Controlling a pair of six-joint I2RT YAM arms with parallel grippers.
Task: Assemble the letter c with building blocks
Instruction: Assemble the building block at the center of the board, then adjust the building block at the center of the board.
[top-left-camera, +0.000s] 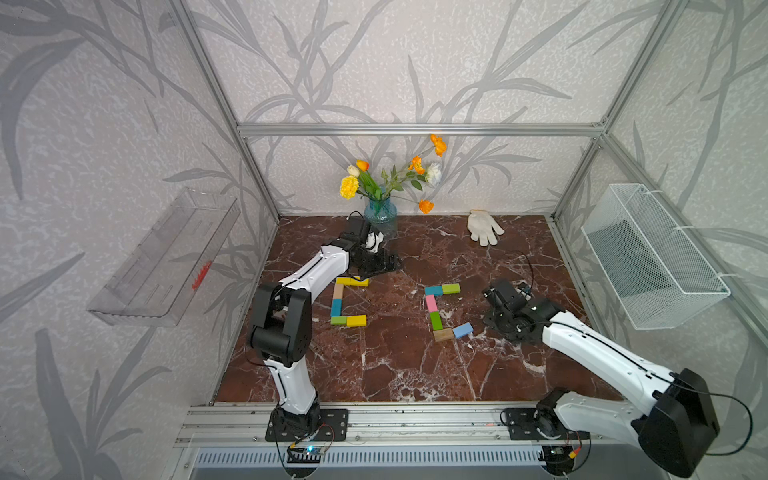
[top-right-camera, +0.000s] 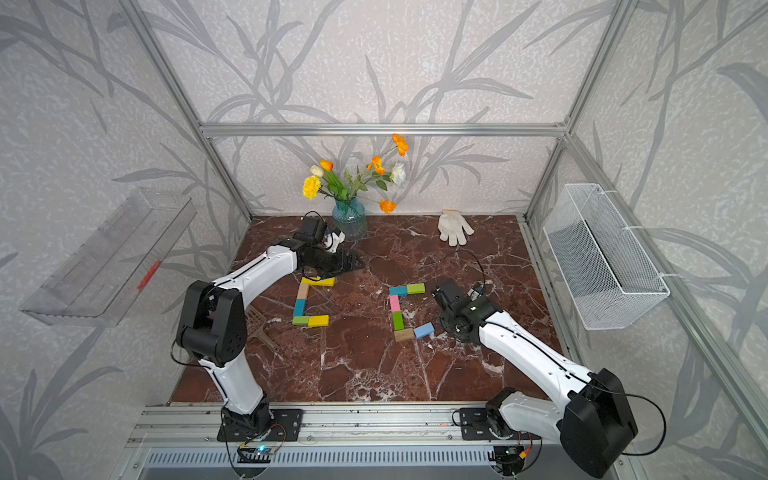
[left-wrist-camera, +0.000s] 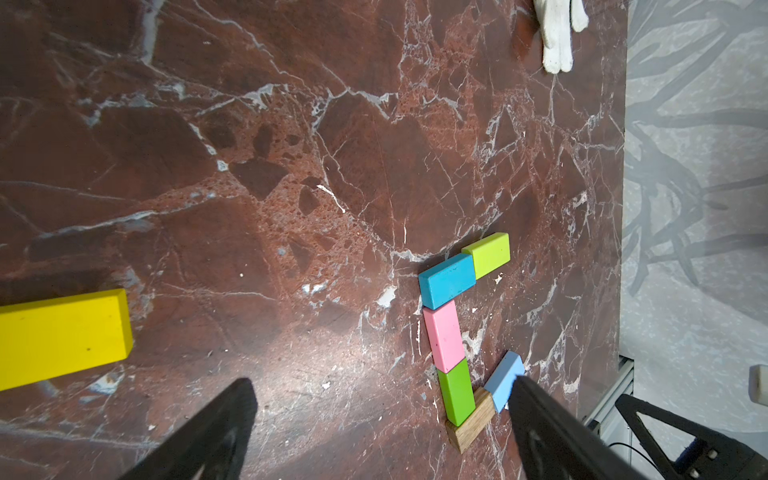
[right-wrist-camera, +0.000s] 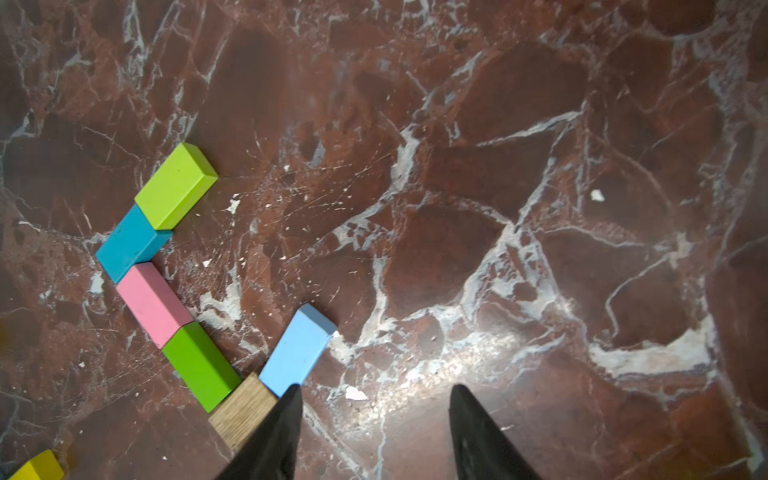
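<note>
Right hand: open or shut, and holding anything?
Open, empty: the right wrist view shows the right hand, jaws apart, bare table between them, one tip by the light blue block.

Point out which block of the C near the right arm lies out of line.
The light blue block, at the open end beside the tan block: it sits skewed, while the rest lie squarely end to end.

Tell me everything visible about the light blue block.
The light blue block is a small flat rectangular brick, matte-painted, seemingly wood. It lies flat on the marble table, one end meeting the tan block but angled out of line with it. A fingertip of the open right pincer sits at that end; contact is unclear.
</note>
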